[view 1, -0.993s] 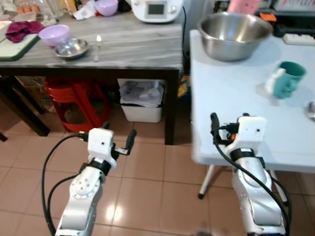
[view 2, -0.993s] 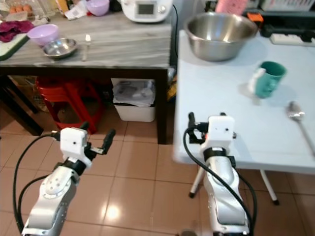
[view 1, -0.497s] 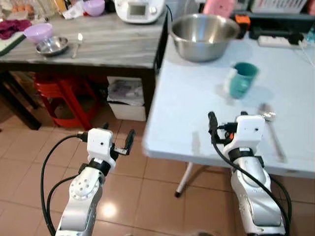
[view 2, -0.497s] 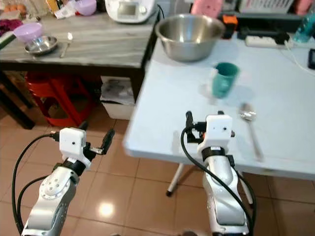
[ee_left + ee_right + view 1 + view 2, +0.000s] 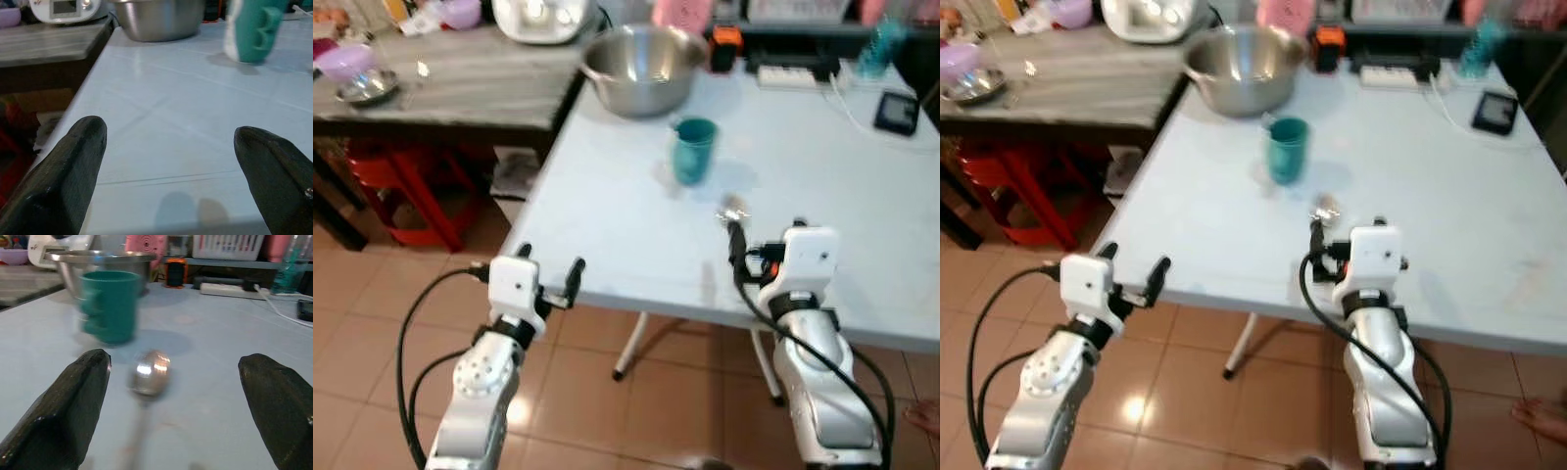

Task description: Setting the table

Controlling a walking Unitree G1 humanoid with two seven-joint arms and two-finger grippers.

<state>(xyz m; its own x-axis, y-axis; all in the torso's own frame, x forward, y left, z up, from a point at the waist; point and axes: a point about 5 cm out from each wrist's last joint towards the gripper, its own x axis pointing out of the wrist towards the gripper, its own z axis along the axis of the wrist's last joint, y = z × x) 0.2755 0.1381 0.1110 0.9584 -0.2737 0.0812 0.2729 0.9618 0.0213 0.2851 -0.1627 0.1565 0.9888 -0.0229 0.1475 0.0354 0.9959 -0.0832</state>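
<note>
A teal mug [image 5: 693,149] stands upright on the white table [image 5: 607,225], near a large steel bowl [image 5: 644,67] at the table's far left corner. A metal spoon [image 5: 734,211] lies on the table just beyond my right gripper [image 5: 766,237]. That gripper is open over the table's near part, and in its wrist view the spoon [image 5: 149,372] lies between and ahead of the fingers, with the mug [image 5: 110,303] behind it. My left gripper [image 5: 550,264] is open and empty at the table's near left edge.
A dark side table [image 5: 460,78] to the left carries a purple bowl [image 5: 347,61], a small steel bowl [image 5: 367,90] and a white appliance [image 5: 543,15]. A red stool [image 5: 396,186] stands under it. A power strip [image 5: 793,76] and black device [image 5: 899,113] lie far right.
The whole picture has shifted: the camera swung right, so the white table now lies straight ahead and the side table sits far left. Both grippers hold the same open pose.
</note>
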